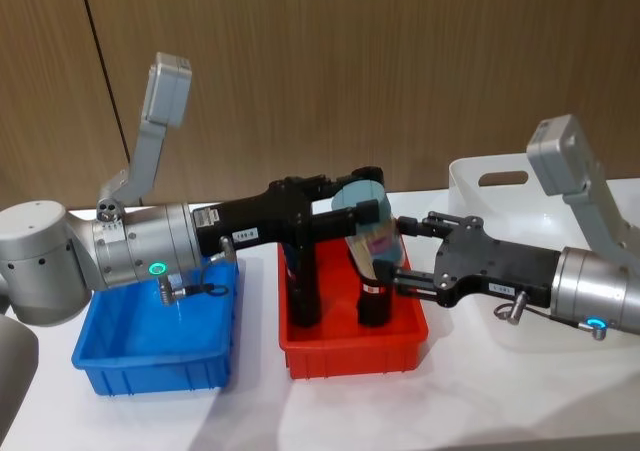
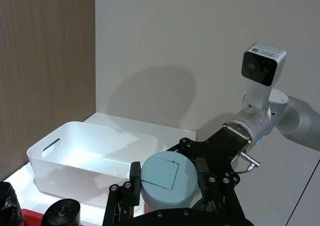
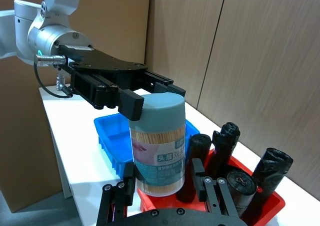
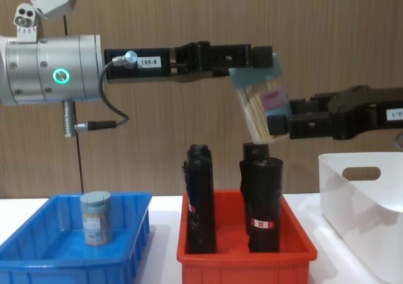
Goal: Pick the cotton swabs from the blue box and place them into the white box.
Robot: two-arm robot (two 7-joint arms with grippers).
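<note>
The left gripper point(image 1: 362, 193) is clenched on the lid of a jar of cotton swabs point(image 1: 373, 241), held tilted above the red bin point(image 1: 350, 359) of black rolls point(image 4: 200, 196). Its arm carries a tag point(image 4: 146, 62) reading "199-8". The right gripper point(image 1: 405, 249) straddles the jar's base; whether it grips cannot be told. The jar's label print is mostly unreadable. A second jar point(image 4: 96, 218) stands in the blue box point(image 4: 38, 259) at the bin's 9 o'clock; the white box point(image 1: 470, 186) sits at 3 o'clock.

A red bin point(image 1: 352, 359) sits lower centre on a white table point(image 1: 470, 403), black rolls point(image 1: 305, 293) standing upright in it. Wood panelling point(image 1: 350, 61) spans the upper frame.
</note>
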